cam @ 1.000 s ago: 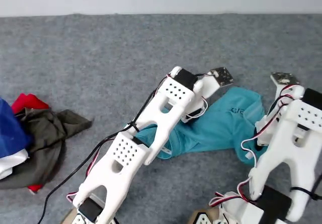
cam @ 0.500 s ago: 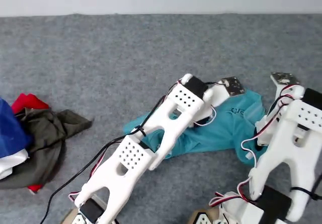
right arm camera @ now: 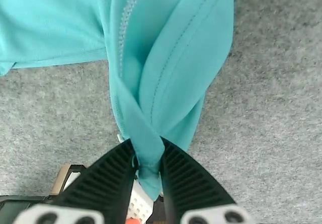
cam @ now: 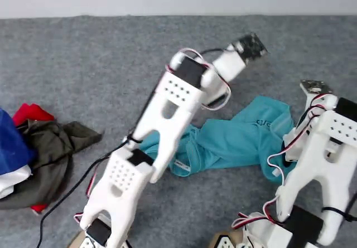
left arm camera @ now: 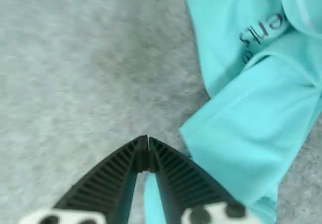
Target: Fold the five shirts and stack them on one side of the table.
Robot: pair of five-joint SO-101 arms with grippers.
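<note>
Teal shirt (cam: 234, 142) lay crumpled on grey table (cam: 100, 64), toward 4 o'clock. Right gripper (right arm camera: 148, 159) pinched bunched fold at shirt's 4 o'clock end. Left gripper (left arm camera: 148, 156) closed on nothing, fingers touching, hung over bare table at shirt's 12 o'clock. Pile of other shirts (cam: 33, 153) sat at 9 o'clock edge.
</note>
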